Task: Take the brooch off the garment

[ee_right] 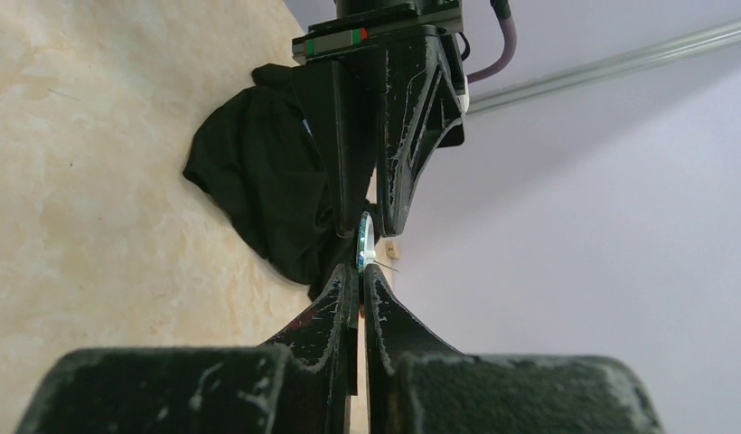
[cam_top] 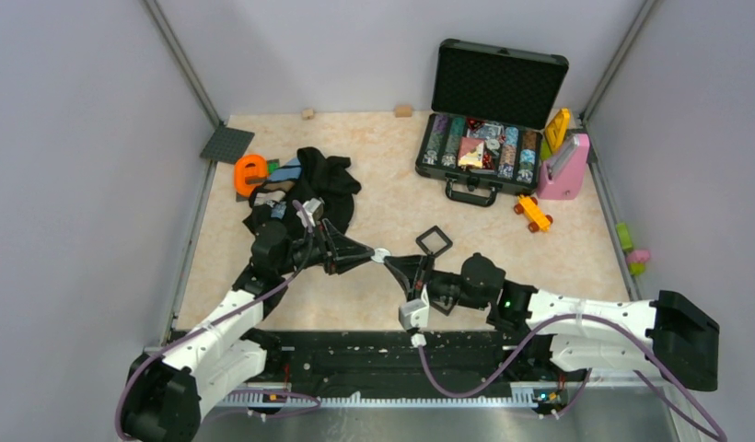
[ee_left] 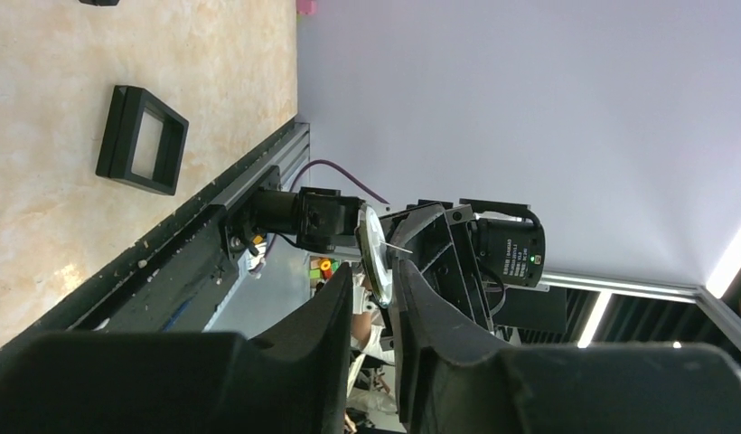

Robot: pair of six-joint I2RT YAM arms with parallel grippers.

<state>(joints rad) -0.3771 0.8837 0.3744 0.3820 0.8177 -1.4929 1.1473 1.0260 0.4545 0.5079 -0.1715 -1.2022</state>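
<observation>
The brooch (cam_top: 381, 254), a small round disc, hangs in the air between my two grippers, well off the garment (cam_top: 319, 184). My right gripper (cam_top: 390, 260) is shut on its edge; in the right wrist view its tips (ee_right: 361, 269) pinch the disc (ee_right: 364, 240). My left gripper (cam_top: 369, 253) comes from the opposite side. In the left wrist view its fingers (ee_left: 374, 271) straddle the edge-on brooch (ee_left: 374, 249), with a gap still showing on one side. The black garment (ee_right: 258, 181) lies bunched on the table behind.
A square black frame (cam_top: 434, 241) lies just beyond the grippers, also in the left wrist view (ee_left: 143, 140). An open black case (cam_top: 489, 120) stands at the back right beside a pink box (cam_top: 565, 170) and a toy car (cam_top: 533, 214). An orange piece (cam_top: 249, 172) sits by the garment.
</observation>
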